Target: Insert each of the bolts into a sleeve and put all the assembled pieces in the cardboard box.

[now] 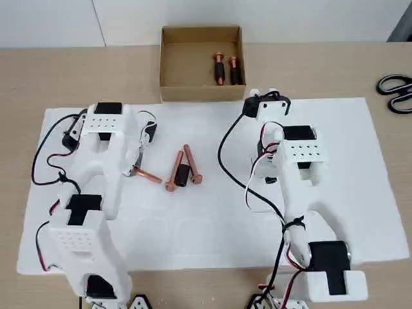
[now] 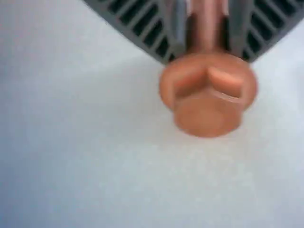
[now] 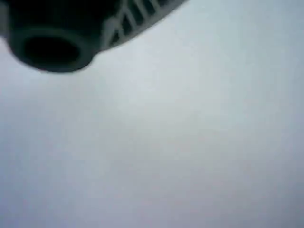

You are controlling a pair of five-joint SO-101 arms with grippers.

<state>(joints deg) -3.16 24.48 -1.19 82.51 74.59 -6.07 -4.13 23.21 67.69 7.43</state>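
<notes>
From above we see the wooden desk (image 1: 38, 71) under a white mat (image 1: 212, 219). The open cardboard box (image 1: 168, 64) sits at the mat's 12 o'clock edge and holds two boxed pieces (image 1: 219, 68), copper bolts in black sleeves. Scissors (image 1: 396, 91), cut off by the frame, lie at 2 o'clock. At mid-mat two loose bolts (image 1: 192, 162) spread apart toward 6 o'clock with a loose sleeve (image 1: 182, 175) between them. We cannot tell whether it is on one of them.

At their 9 o'clock the left tool (image 1: 137, 168) pinches a held bolt (image 2: 208, 95). Its wrist view alone shows the flanged hex head between grey ribbed fingers (image 2: 137, 28). The right tool (image 1: 269, 175), at 3 o'clock, is half hidden by its arm (image 1: 302, 151). Its wrist view shows it pinching a held sleeve (image 3: 50, 50), round and hollow, over the mat.
</notes>
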